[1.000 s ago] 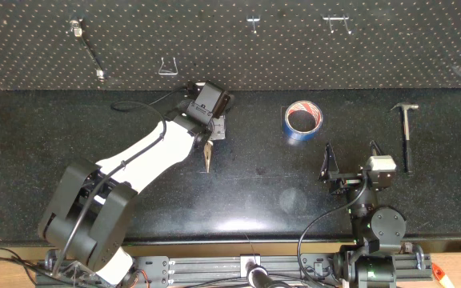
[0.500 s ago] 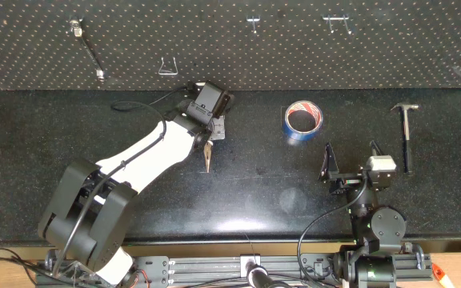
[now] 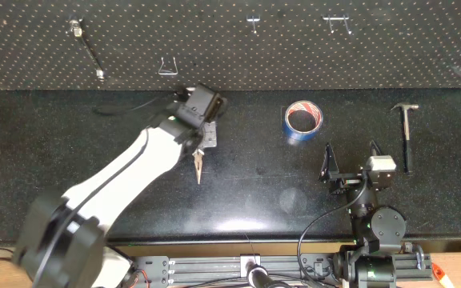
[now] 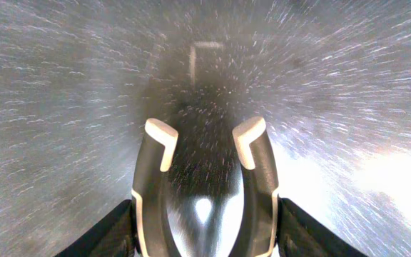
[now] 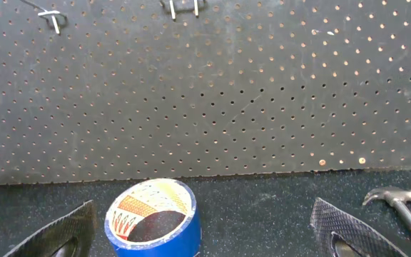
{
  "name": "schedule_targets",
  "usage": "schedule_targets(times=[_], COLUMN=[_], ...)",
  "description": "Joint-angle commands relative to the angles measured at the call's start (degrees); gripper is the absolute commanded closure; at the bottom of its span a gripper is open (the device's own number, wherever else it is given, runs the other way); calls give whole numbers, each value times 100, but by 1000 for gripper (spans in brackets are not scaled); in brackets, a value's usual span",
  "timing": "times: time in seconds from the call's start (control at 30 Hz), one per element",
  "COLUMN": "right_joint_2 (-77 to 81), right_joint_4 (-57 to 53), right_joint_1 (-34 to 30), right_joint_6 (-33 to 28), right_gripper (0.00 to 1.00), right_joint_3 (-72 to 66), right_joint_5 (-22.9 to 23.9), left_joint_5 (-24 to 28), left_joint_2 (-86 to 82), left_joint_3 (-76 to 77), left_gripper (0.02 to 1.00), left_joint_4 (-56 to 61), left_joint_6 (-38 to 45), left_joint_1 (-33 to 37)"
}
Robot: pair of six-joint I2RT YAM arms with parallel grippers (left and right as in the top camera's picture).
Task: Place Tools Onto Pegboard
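Two arms are on shift, and the biggest thing out there is the black pegboard (image 3: 294, 56) running along the far side, with the dark surface (image 3: 254, 200) spread in front of it. The left arm (image 3: 134, 164) stretches up toward the board's lower edge. The right end effector (image 3: 349, 154) sits low near its own base, fingers spread wide, nothing in them. Beyond it the blue tape roll (image 5: 152, 218) rests on the surface near the board, and off to the right, well apart, the hammer (image 3: 406, 136) lies flat. The left end effector (image 4: 205, 135) is clamped on the pliers (image 3: 199, 164), whose nose points back toward the arm bases. Up on the board, a slim dark tool (image 3: 87, 50) hangs at the left, with wire hooks (image 3: 253, 22) further along.
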Motion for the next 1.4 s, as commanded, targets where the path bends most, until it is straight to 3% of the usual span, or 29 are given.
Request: schedule_targets(times=[0.03, 0.13, 0.2, 0.23, 0.33, 0.43, 0.63, 1.4], right_joint_2=[-37, -37, -35, -37, -35, -37, -37, -37], right_joint_4=[-15, -15, -15, -15, -15, -15, -15, -15], right_joint_1=[-17, -17, -17, -17, -17, -17, -17, -17], right_joint_6=[83, 83, 83, 83, 83, 83, 83, 83], right_gripper=[25, 25, 25, 25, 25, 25, 25, 25], right_joint_3=[-24, -24, -24, -24, -24, -24, -24, -24], right_joint_5=[-48, -48, -48, -48, -48, -48, -48, -48], left_joint_5=[-129, -588, -1147, -1384, -1475, -1255, -739, -706], left_joint_2=[-1600, -2422, -2562, -2446, -1921, -1397, -1134, -304], left_joint_3=[52, 52, 52, 52, 48, 48, 48, -291], left_gripper=[989, 989, 989, 989, 989, 989, 991, 991], left_joint_4=[-522, -466, 356, 1209, 2918, 3974, 5252, 5925], left_joint_6=[417, 503, 1508, 2385, 3259, 3320, 3528, 3467], left_joint_1=[-9, 142, 302, 431, 940, 1427, 1440, 1272])
